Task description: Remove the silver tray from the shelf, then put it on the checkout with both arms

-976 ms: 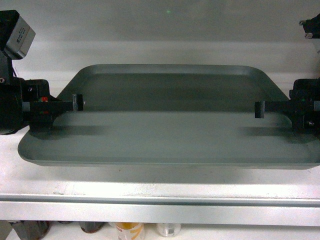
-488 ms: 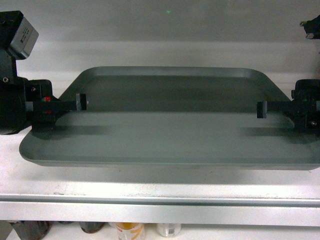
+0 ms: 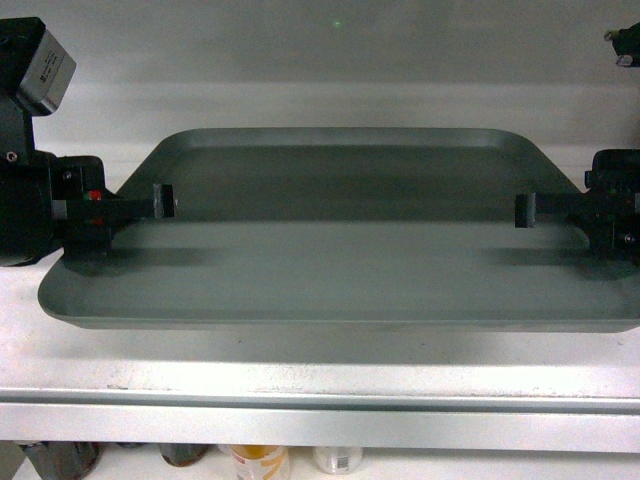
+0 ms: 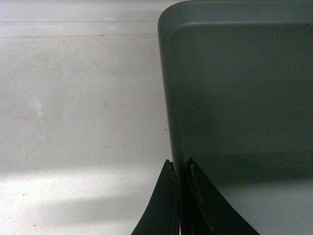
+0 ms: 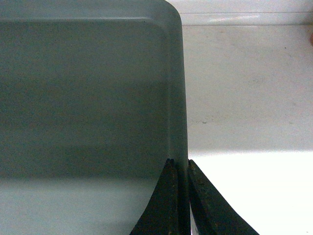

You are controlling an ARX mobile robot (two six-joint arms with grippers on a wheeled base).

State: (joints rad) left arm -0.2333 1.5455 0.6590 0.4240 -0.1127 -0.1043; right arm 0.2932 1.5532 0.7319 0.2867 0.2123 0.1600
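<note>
Meanwhile, the silver tray [image 3: 340, 240] is being held just above the shelf [image 3: 320, 385] | left gripper [image 4: 179, 169] and right gripper [image 5: 179, 166] are being kept clamped on its opposite rims | checkout unseen; carrying and placing are being judged outstanding.

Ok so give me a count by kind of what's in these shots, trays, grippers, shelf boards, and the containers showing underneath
Silver tray: 1
Grippers: 2, the left gripper and the right gripper, each clamped on a side rim of the tray
White shelf board: 1
Containers below the shelf: about 4, only their tops show
Total: about 8
</note>
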